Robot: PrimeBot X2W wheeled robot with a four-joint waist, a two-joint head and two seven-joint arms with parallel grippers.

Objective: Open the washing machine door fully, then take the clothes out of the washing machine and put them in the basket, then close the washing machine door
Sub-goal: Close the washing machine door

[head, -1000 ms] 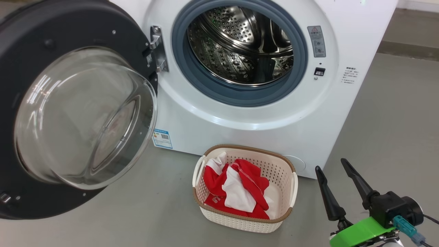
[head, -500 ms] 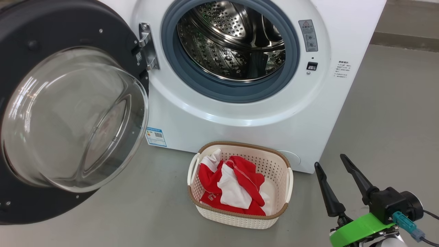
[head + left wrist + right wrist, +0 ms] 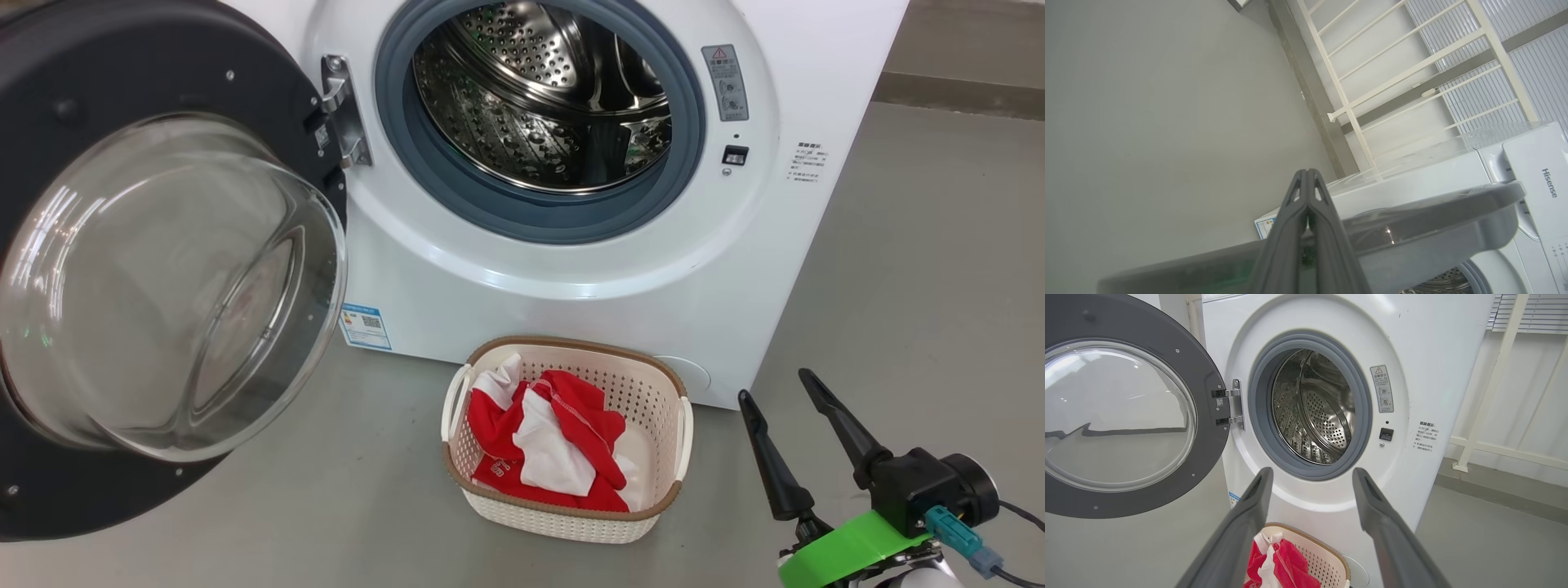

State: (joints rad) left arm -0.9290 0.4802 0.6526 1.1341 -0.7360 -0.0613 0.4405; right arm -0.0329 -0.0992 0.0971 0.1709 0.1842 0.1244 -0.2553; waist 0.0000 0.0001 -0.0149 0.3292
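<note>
Status: drum [image 3: 539,106] looks empty as far as can be seen, clothes [image 3: 547,445] are piled in basket [image 3: 571,523]. Basket sits on floor [image 3: 898,286] just in front of washing machine [image 3: 571,302], below the opening. Washing machine door [image 3: 163,269] is swung wide to left on its hinge [image 3: 339,110], glass bowl facing near side. Remaining step is judged to be the door close.

Left gripper [image 3: 1306,173] is clenched, fingers pressed together w/ nothing between. It's seen in left wrist view right by the door's rim edge; contact can't be confirmed. Right gripper [image 3: 774,385] is released, jaws spread wide, empty, low at near right, apart from basket.

How the close should be done:
- Push is best applied w/ closed tips on outer face near free edge, far from hinge, for max leverage.
- Arc around hinge should be followed, not a straight line, else tips prob slide off glossy rim.
- Bowl must enter grey ring [image 3: 539,220] cleanly — no fabric is seen hanging there.
- Firm final press is needed at latch slot [image 3: 735,154] side; seating should be checked via gap btw rim and front panel.
- Right arm is best held low, clear of sweep.
</note>
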